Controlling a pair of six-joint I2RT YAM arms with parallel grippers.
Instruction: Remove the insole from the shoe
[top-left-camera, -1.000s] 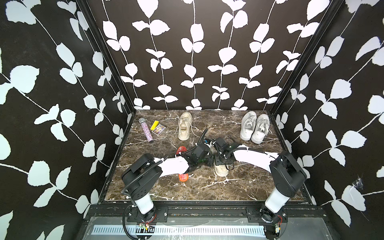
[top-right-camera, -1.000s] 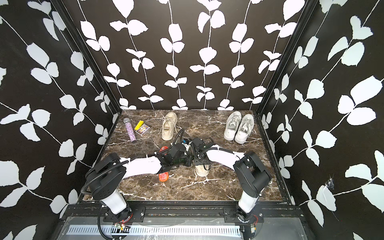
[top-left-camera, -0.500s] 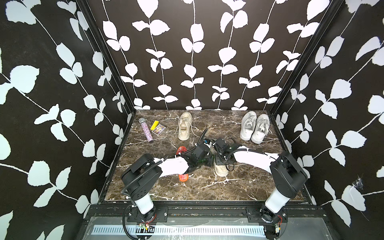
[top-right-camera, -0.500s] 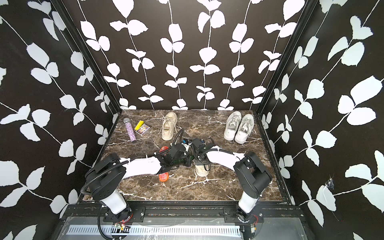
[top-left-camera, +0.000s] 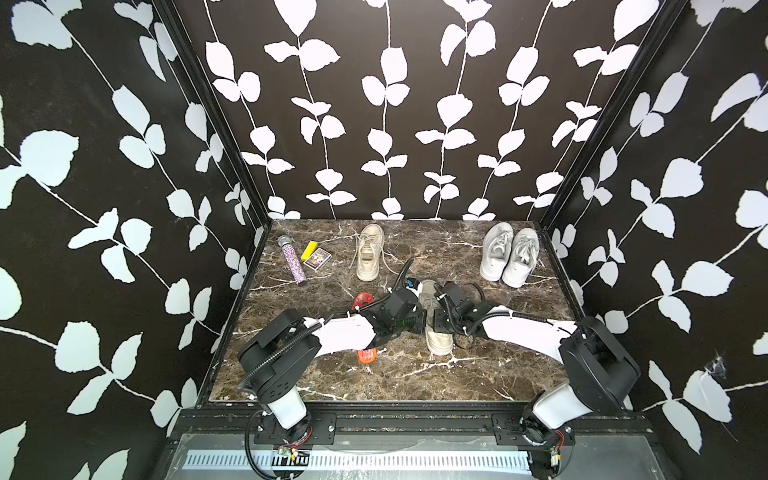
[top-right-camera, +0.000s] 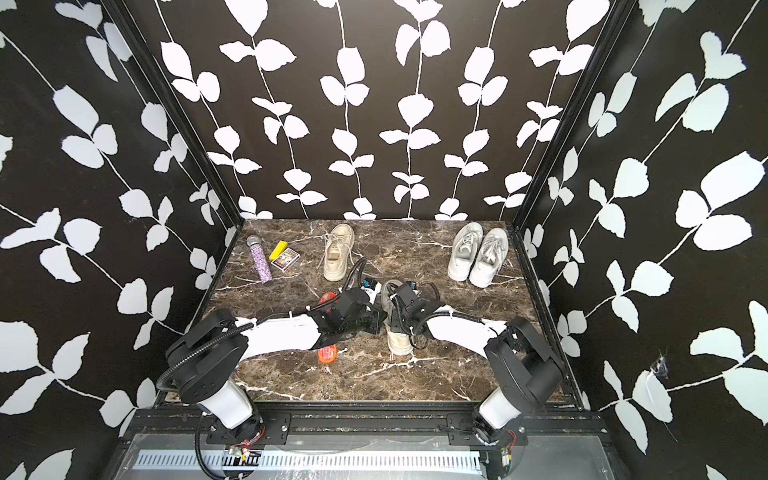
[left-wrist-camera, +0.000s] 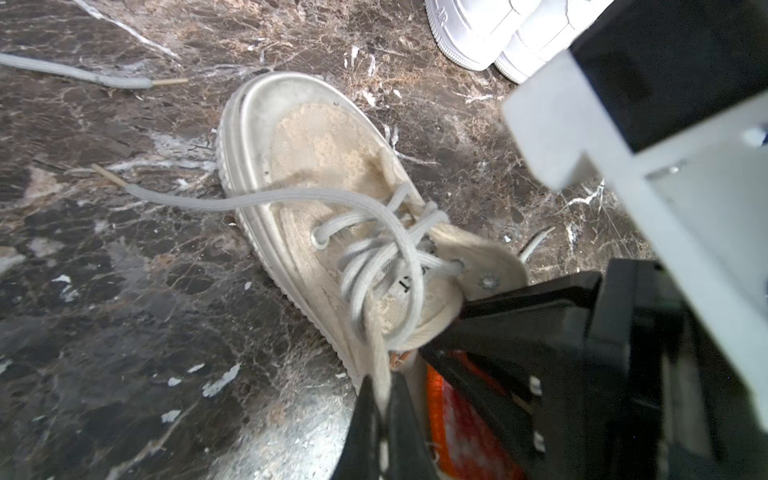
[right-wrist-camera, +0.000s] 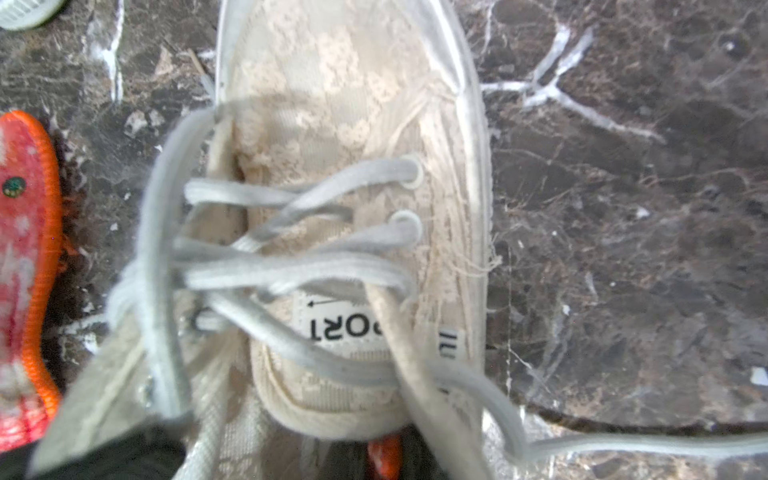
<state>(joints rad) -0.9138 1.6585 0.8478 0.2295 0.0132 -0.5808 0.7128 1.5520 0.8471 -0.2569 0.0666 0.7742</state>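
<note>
**A:** What's in the shoe (left-wrist-camera: 324, 174)?

**B:** An orange insole (left-wrist-camera: 453, 424), still inside. Its edge shows below the tongue in both wrist views. The shoe sits mid-surface (top-left-camera: 332, 386) with its laces loose.

**A:** And the other orange thing?

**B:** A loose insole (right-wrist-camera: 25, 270). It lies flat on the surface just beside the shoe, partly under the left arm (top-left-camera: 345, 336) in both top views.

**A:** Any other shoes?

**B:** A back shoe (top-left-camera: 369, 257) and a white pair (top-left-camera: 509, 257) stand by the rear wall, well apart from the arms.

**A:** Left jaws?

**B:** Pinched tight on the shoe's collar edge, with the cloth between them.

**A:** Right jaws?

**B:** They're down at the shoe's mouth, over the insole. I cannot tell how far apart they stand or whether they grip anything.

**A:** Arm poses?

**B:** Both reach low from the front corners. The right arm (top-left-camera: 519, 328) comes in from the opposite side, and the two wrists meet close together at the shoe.
</note>
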